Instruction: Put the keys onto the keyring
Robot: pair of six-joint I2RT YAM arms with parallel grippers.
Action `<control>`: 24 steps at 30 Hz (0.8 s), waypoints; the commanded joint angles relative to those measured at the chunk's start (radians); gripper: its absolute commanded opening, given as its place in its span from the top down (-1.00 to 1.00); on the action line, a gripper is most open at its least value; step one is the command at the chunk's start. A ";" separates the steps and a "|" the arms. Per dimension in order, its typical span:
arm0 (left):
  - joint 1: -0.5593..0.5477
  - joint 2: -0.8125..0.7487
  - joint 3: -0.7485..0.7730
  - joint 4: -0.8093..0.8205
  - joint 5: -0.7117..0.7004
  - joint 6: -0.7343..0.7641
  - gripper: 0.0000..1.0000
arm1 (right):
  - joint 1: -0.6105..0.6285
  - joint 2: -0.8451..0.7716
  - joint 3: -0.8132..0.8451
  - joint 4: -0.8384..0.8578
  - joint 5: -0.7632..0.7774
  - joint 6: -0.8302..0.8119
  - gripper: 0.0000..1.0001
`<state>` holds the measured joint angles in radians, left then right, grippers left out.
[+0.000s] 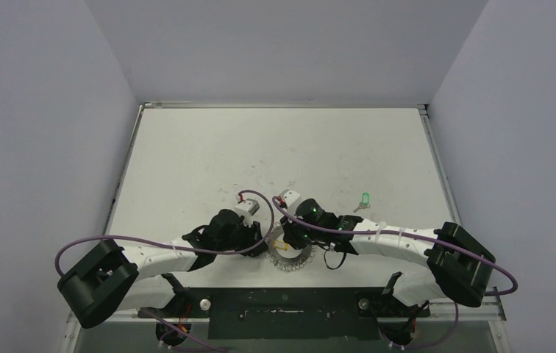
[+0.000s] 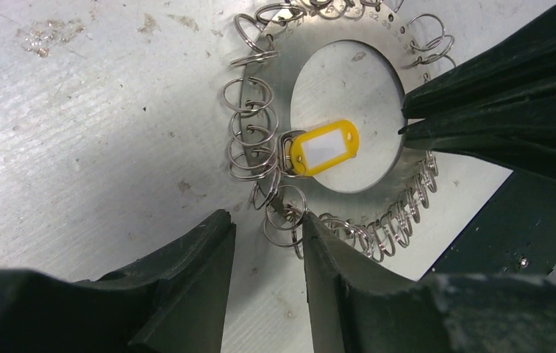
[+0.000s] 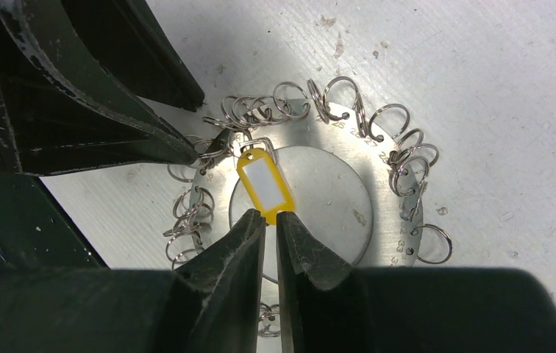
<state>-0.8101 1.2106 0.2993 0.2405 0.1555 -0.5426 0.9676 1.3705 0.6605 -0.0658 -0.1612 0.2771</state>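
The keyring (image 1: 290, 259) lies flat near the table's front edge, a silvery disc with an open centre and wire loops all round. It also shows in the left wrist view (image 2: 275, 81) and in the right wrist view (image 3: 319, 129). The yellow key (image 2: 324, 147) lies in its opening, its metal end at the rim's inner edge; it also shows in the right wrist view (image 3: 264, 182). The green key (image 1: 365, 198) lies alone to the right. My left gripper (image 2: 264, 220) is open and empty at the ring's fringe. My right gripper (image 3: 270, 215) is nearly shut and empty, just off the yellow key's free end.
The black base plate (image 1: 282, 301) runs along the front edge just in front of the ring, and shows in the left wrist view (image 2: 510, 220). Both arms meet over the ring, fingertips close together. Grey walls enclose the table on three sides.
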 commanded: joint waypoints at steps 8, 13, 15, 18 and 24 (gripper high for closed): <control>-0.005 0.039 0.027 0.112 -0.017 -0.011 0.16 | -0.007 -0.019 0.002 0.015 -0.007 0.010 0.70; -0.004 0.015 0.024 0.136 -0.020 -0.011 0.12 | -0.007 -0.002 0.005 0.020 -0.017 0.010 0.70; -0.004 0.012 0.024 0.143 -0.019 -0.013 0.10 | -0.007 0.006 0.008 0.021 -0.025 0.010 0.70; -0.002 0.019 0.022 0.150 -0.019 -0.016 0.09 | -0.006 0.016 0.009 0.026 -0.035 0.011 0.70; 0.004 0.026 0.008 0.176 -0.022 -0.032 0.34 | -0.005 0.027 0.012 0.030 -0.043 0.013 0.69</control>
<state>-0.8097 1.2438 0.3000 0.3447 0.1417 -0.5591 0.9672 1.3911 0.6579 -0.0689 -0.1898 0.2775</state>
